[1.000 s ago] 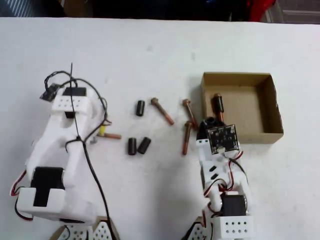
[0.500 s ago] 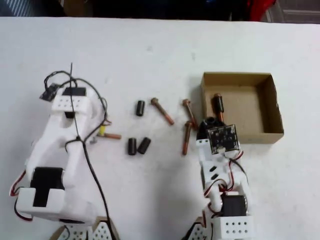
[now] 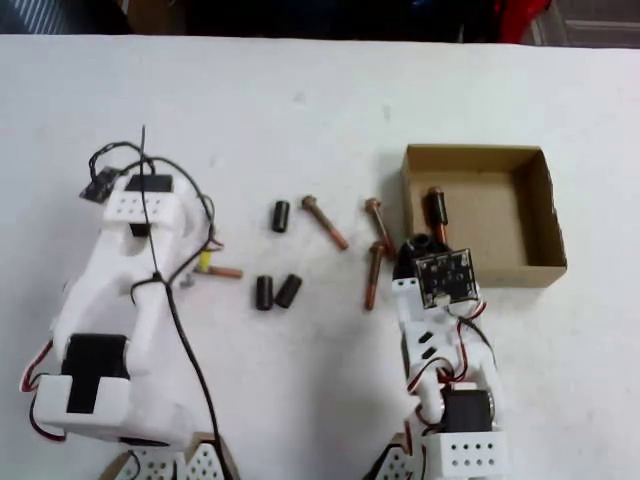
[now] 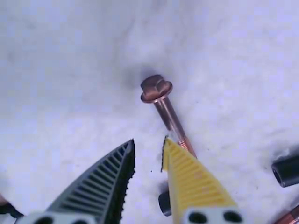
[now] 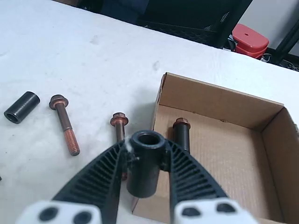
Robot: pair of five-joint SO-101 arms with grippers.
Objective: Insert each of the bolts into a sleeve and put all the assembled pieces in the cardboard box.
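- The right gripper (image 5: 146, 150) clamps a black sleeve (image 5: 145, 170) upright between its fingers, at the near wall of the cardboard box (image 5: 219, 100).
- In the box lies an assembled piece (image 5: 182, 136), its lower end hidden behind one finger.
- The left gripper (image 4: 148, 141) is narrowly parted, with nothing in the gap. A bolt (image 4: 162, 100) lies on the table (image 4: 70, 70), its threaded tip hidden under the yellow finger (image 4: 191, 179).
- Between the arms lie three loose sleeves (image 3: 281, 216) and three more bolts (image 3: 325, 222). The right arm partly covers one of these bolts.
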